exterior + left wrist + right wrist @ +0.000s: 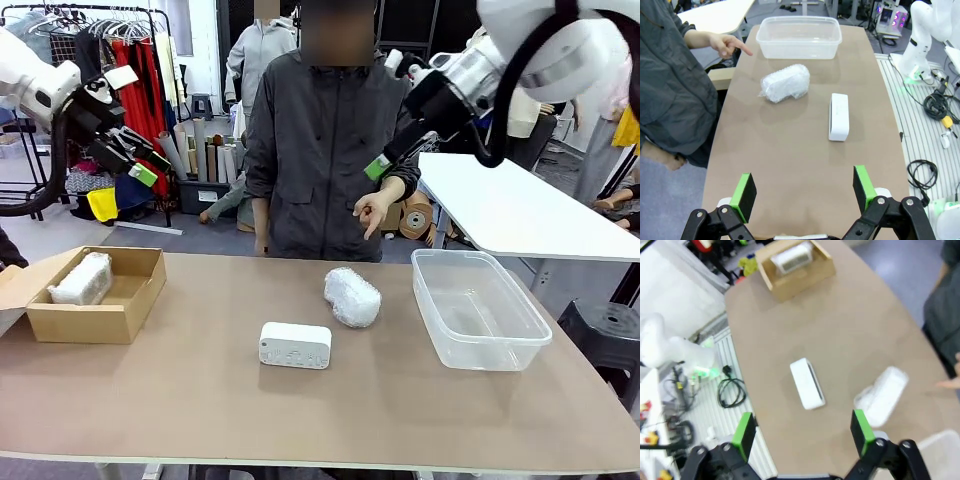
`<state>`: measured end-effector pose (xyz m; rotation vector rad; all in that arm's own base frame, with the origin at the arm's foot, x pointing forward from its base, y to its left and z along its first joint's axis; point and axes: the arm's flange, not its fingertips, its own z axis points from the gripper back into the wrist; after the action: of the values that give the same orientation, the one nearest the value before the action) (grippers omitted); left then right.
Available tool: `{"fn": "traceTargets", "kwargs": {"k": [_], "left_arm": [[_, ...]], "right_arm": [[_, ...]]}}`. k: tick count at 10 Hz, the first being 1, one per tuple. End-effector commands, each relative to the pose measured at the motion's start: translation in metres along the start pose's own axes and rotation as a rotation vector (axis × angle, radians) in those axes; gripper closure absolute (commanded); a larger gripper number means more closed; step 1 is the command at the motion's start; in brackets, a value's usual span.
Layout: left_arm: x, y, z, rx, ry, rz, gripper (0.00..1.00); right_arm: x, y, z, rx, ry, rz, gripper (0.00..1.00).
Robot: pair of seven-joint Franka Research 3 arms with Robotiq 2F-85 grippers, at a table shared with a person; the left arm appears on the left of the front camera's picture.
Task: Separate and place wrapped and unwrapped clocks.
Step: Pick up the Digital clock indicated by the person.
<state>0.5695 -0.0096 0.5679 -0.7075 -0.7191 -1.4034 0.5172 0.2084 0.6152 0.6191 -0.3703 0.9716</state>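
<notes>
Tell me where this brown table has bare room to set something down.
The widest bare patch of the brown table lies between the open brown cardboard box and the white rounded block clock. The near strip in front of that clock is free too. Crowded: the middle, where the bubble-wrapped lump lies close to the clock.

No text is showing clearly enough to read; the bare white clock, midway across the tabletop, is carrying only faint, illegible marks.
</notes>
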Motion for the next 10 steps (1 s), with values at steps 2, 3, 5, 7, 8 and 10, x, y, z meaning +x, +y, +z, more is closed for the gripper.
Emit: {"fn": "traceTargets", "kwargs": {"k": [2, 3, 5, 7, 8, 10], "left_arm": [[-0.001, -0.002, 0.001, -0.004, -0.001, -0.016, 0.00], [-0.001, -0.002, 0.001, -0.004, -0.001, -0.016, 0.00], [-0.001, -0.002, 0.001, -0.004, -0.001, -0.016, 0.00], [-0.001, -0.002, 0.001, -0.004, -0.001, -0.016, 0.00], [-0.001, -0.002, 0.001, -0.004, -0.001, -0.016, 0.00], [-0.001, -0.002, 0.001, -0.004, -0.001, -0.016, 0.00]], "right_arm": [[0.033, -0.029, -0.018, 0.011, 0.207, -0.241, 0.00], [0.034, -0.045, -0.033, -0.044, 0.273, -0.301, 0.00], [0.027, -0.066, -0.059, -0.109, 0.337, -0.365, 0.00], [0.018, -0.088, -0.084, -0.237, 0.396, -0.374, 0.00], [0.013, -0.098, -0.100, -0.281, 0.427, -0.383, 0.00], [0.008, -0.111, -0.127, -0.367, 0.455, -0.367, 0.00]]}}
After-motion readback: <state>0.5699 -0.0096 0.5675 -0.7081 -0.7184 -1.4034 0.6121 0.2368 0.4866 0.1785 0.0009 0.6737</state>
